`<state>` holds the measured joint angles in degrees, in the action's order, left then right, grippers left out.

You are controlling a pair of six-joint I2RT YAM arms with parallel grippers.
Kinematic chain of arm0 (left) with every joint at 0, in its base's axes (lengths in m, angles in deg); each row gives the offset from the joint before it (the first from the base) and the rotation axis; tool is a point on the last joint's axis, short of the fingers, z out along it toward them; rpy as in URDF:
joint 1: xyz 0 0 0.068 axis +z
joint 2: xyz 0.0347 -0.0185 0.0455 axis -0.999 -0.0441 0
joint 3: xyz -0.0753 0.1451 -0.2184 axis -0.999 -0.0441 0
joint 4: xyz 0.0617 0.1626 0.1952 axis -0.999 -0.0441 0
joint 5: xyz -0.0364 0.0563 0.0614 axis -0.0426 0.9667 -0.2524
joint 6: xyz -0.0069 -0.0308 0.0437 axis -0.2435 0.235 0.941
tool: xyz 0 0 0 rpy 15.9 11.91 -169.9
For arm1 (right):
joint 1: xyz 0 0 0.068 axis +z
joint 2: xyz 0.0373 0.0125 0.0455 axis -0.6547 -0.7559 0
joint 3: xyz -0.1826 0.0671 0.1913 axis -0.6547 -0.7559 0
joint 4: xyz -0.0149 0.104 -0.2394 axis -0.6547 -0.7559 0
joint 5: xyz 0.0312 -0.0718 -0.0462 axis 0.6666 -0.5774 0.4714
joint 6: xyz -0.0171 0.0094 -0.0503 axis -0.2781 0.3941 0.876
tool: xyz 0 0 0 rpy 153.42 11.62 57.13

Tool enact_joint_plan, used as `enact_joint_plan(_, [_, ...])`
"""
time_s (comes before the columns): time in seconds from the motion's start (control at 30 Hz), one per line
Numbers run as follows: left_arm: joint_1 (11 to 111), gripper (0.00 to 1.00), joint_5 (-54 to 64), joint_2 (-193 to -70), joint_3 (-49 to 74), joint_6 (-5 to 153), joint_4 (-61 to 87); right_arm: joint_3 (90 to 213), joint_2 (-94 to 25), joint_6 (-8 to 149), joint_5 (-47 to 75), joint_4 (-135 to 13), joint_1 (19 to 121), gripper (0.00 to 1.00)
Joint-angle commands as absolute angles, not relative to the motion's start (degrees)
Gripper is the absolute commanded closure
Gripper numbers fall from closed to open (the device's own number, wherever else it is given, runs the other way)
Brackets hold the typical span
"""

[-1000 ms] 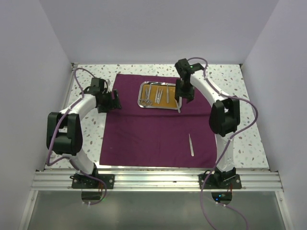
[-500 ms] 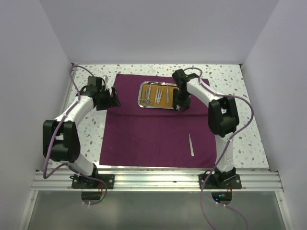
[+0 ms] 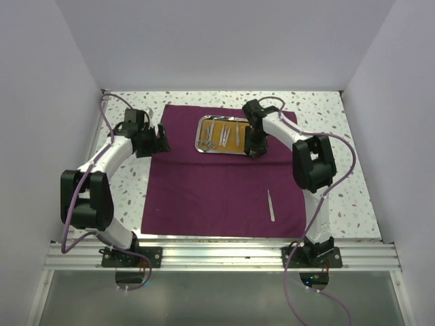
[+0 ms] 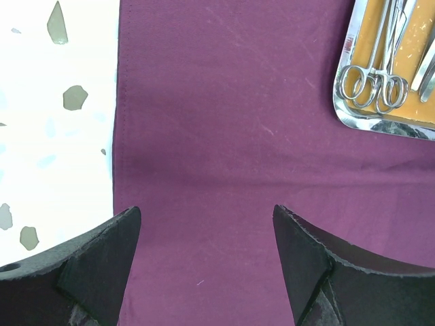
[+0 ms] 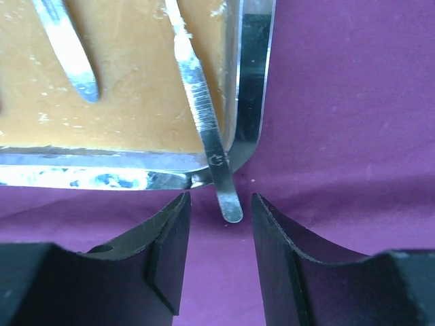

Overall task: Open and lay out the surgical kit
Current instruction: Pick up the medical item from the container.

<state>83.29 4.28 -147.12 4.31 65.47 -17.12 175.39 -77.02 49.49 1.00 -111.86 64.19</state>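
Note:
The dark purple cloth wrap [image 3: 217, 176] lies spread flat. The steel tray [image 3: 202, 145] with orange-brown liner sits at its far middle and holds scissors [image 3: 207, 138] and tweezers. My right gripper [image 3: 253, 153] is open at the tray's near right corner. In the right wrist view a silver tweezer [image 5: 204, 122] sticks out over the tray rim [image 5: 253, 102], its end between my open fingers [image 5: 170, 251], untouched. One tweezer [image 3: 271, 205] lies alone on the cloth at the near right. My left gripper [image 3: 163, 140] is open and empty over the cloth's left edge [image 4: 121, 136].
The speckled white tabletop [image 3: 129, 183] shows around the cloth. White walls close in the left, right and far sides. The metal rail [image 3: 217, 255] with both arm bases runs along the near edge. The scissors' rings [image 4: 370, 85] show in the left wrist view.
My right gripper came down from above the tray's right end to the cloth at the tray's near right corner. My left elbow shifted slightly back and left.

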Motion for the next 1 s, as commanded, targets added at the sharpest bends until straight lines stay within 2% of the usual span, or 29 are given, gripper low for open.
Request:
enact_joint_plan(0.0, [83.43,0.18,4.68,-146.01,4.64,65.88,-17.04,174.28,-76.61,50.48,-0.73,-110.94,64.10,0.57])
enact_joint_plan(0.17, [83.43,0.18,4.33,-146.45,4.73,65.88,-16.87,174.19,-78.36,50.39,-0.74,-109.97,64.01,0.70])
enact_joint_plan(0.3, [83.43,0.18,4.33,-146.62,4.90,65.88,-16.95,175.15,-80.29,50.21,-0.73,-109.45,64.10,0.74])
enact_joint_plan(0.53, [83.43,0.18,4.77,-146.80,5.78,66.06,-17.48,180.07,-82.94,50.91,-0.91,-111.20,64.02,0.99])
enact_joint_plan(0.97, [83.43,0.18,5.65,-146.62,7.36,66.23,-17.48,194.13,-80.84,52.67,-3.63,-120.77,64.01,1.00])
